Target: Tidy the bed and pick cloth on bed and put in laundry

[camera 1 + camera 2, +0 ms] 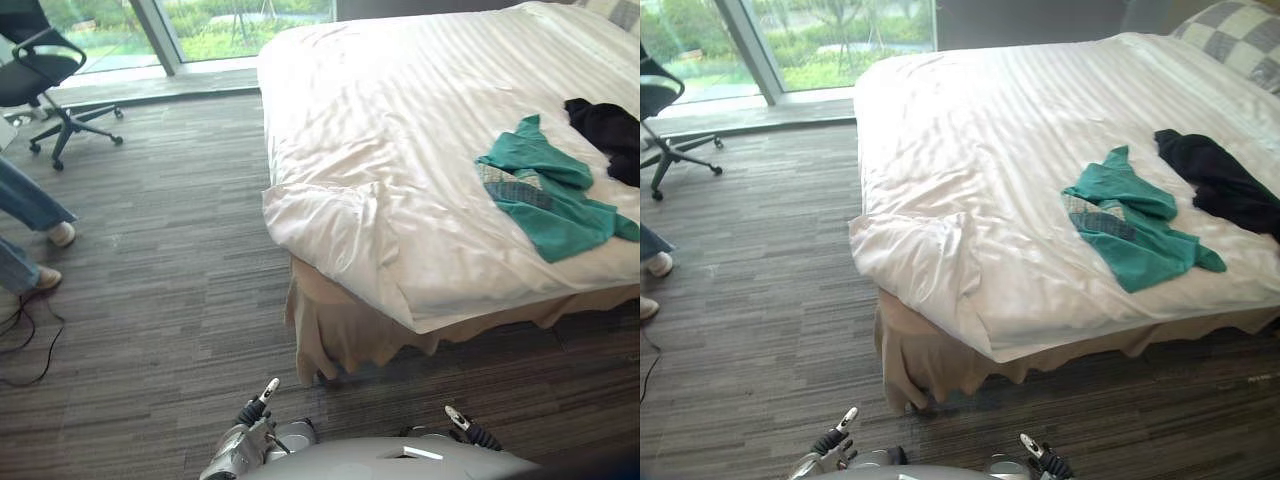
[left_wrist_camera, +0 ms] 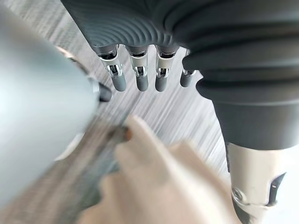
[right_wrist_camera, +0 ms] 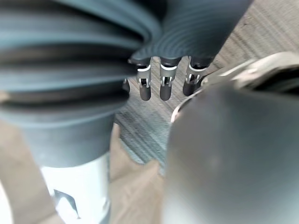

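A: Where's the green cloth?
B: Spread on the white bed, near its closest edge, with a black cloth just beside it.
A: Hands?
B: The left hand and the right hand hang over the floor, fingers straight, apart, empty.

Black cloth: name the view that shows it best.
Right eye view: the black cloth lies nearly whole on the bed, beside the green cloth. The left eye view crops it at the frame edge. Both wrist views face the floor.
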Robot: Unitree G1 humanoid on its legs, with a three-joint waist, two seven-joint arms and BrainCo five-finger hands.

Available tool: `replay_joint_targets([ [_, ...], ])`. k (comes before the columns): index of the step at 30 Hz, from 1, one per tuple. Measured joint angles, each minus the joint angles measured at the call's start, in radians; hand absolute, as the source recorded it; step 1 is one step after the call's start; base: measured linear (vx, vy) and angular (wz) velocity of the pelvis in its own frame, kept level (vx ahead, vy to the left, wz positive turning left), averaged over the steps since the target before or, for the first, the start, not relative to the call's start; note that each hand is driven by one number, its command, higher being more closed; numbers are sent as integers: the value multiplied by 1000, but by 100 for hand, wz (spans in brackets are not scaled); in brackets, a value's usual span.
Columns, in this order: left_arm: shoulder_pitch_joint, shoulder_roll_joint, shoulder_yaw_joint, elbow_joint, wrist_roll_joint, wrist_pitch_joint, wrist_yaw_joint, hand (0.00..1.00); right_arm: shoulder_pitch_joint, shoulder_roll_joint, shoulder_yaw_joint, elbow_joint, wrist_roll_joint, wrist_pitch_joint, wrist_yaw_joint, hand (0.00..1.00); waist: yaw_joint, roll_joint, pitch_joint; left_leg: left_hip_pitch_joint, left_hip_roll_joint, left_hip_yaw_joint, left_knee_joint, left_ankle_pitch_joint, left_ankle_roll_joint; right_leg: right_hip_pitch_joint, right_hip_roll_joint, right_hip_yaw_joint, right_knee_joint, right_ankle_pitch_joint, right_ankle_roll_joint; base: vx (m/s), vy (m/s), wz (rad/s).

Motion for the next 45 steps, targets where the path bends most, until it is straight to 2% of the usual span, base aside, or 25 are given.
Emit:
replay_joint_targets([
  [3,1,25,92,-19,-160,-51,24,0,-1,-6,-19,11,-41,7,-2,0,7,7,-4,19,-10,-30,-41,22,1,13,-10,-42,1,-3,5,-7,-6,33],
  [5,1,67,211,-19,-309,-112,28,0,-5,-7,-20,11,-51,7,-2,0,7,13,-2,21,-8,-41,-86,49,0,9,-1,-56,0,-4,6,-43,-60,20],
  [6,1,81,245,-19,-345,-124,27,0,-6,-8,-21,11,-55,6,-2,0,7,16,-1,23,-8,-44,-95,54,-1,9,1,-63,0,-4,6,-72,-48,16],
  [8,-1,146,399,-16,-476,-175,38,0,-6,-11,-22,15,-58,7,-2,0,8,21,3,33,-4,-61,-121,66,-1,11,11,-76,0,-6,4,-101,-34,19],
  [9,-2,166,435,-17,-498,-189,50,0,-6,-12,-21,15,-58,7,-2,0,10,23,4,33,-3,-62,-121,66,-1,11,12,-81,-1,-6,3,-114,-22,11],
  [11,-11,256,564,-20,-539,-233,67,0,-7,-15,-10,15,-55,7,-3,0,10,28,3,31,-1,-61,-126,66,-1,12,14,-86,-1,-13,-9,-115,-14,4],
  [14,-29,341,625,-47,-530,-276,71,0,-1,-26,20,15,-52,8,-3,0,18,34,-3,25,-1,-58,-127,57,-1,10,19,-86,-14,-21,-25,-105,-1,5],
  [16,-66,386,624,-90,-428,-302,98,0,1,-37,35,15,-35,8,-3,0,24,41,-7,8,1,-38,-127,57,-1,-3,21,-85,-23,-19,-29,-58,10,4],
  [18,-126,438,603,-150,-253,-309,117,0,4,-39,41,15,-24,7,-7,0,27,46,-11,-9,2,-26,-127,58,-2,-23,21,-68,-23,-17,-30,-6,12,-3],
  [20,-191,498,520,-221,-128,-308,106,0,9,-37,40,14,6,6,-12,0,30,45,-12,-7,2,-8,-127,57,-2,-26,21,-55,-27,-15,-32,35,21,-18],
  [22,-258,542,426,-282,-26,-303,105,0,13,-33,40,10,18,6,-15,0,30,42,-15,-5,3,8,-127,50,-3,-30,21,-33,-34,-7,-38,82,23,-29],
  [25,-386,587,273,-345,152,-261,91,0,24,-26,36,1,44,3,-20,0,23,41,-31,-4,2,51,-121,50,-4,-51,22,10,-35,5,-27,143,21,-36],
  [28,-500,589,120,-378,307,-222,85,0,35,-13,15,-9,53,-5,-20,0,-5,39,-34,7,0,83,-120,48,-4,-56,21,45,-33,8,-23,183,1,-36],
  [29,-538,589,56,-380,354,-202,85,0,43,-9,9,-10,62,-5,-20,0,-24,39,-34,19,1,101,-120,48,-4,-53,21,59,-27,8,-23,169,-16,-34],
  [34,-678,585,-183,-384,514,-109,85,0,82,-2,-8,-25,63,-11,-17,0,-71,45,-33,51,27,144,-71,26,-8,-56,33,98,41,8,-23,130,-46,-28],
  [35,-701,578,-224,-386,546,-84,84,0,92,-2,-10,-31,64,-16,-16,0,-88,49,-33,51,33,148,-55,22,-9,-60,35,99,67,8,-23,115,-61,-2],
  [36,-712,568,-242,-386,566,-67,83,0,96,-2,-12,-31,64,-16,-16,0,-92,52,-33,52,37,152,-48,22,-9,-68,36,100,87,8,-23,101,-45,-12],
  [38,-742,539,-283,-382,618,-24,72,0,100,-8,-33,-52,72,-17,-10,0,-104,89,-17,53,83,158,-20,22,-8,-168,60,132,249,-10,-48,64,-72,-26],
  [39,-780,521,-312,-368,666,11,54,0,119,-1,-42,-87,74,-18,-6,0,-106,91,-17,49,87,161,-17,21,-10,-168,79,156,100,17,-69,52,-107,-18],
  [40,-795,527,-324,-367,684,18,45,0,120,5,-42,-87,74,-19,-3,0,-108,69,-13,49,70,162,-14,14,-19,-168,66,155,89,41,-38,78,-128,2],
  [41,-809,526,-361,-363,715,31,35,0,120,2,-57,-84,72,-24,-1,0,-137,88,-9,47,81,163,-18,-6,-34,-163,70,149,78,29,-25,98,-63,7],
  [42,-822,522,-389,-353,742,45,17,0,120,-2,-66,-85,70,-26,-1,0,-151,103,-2,50,86,173,-22,-5,-35,-166,76,151,77,30,-25,82,-71,-6],
  [45,-850,489,-425,-290,802,94,-20,0,127,-17,-78,-84,53,-22,0,0,-178,137,7,68,86,210,-19,5,-28,-165,79,178,77,30,-25,49,-38,-27],
])
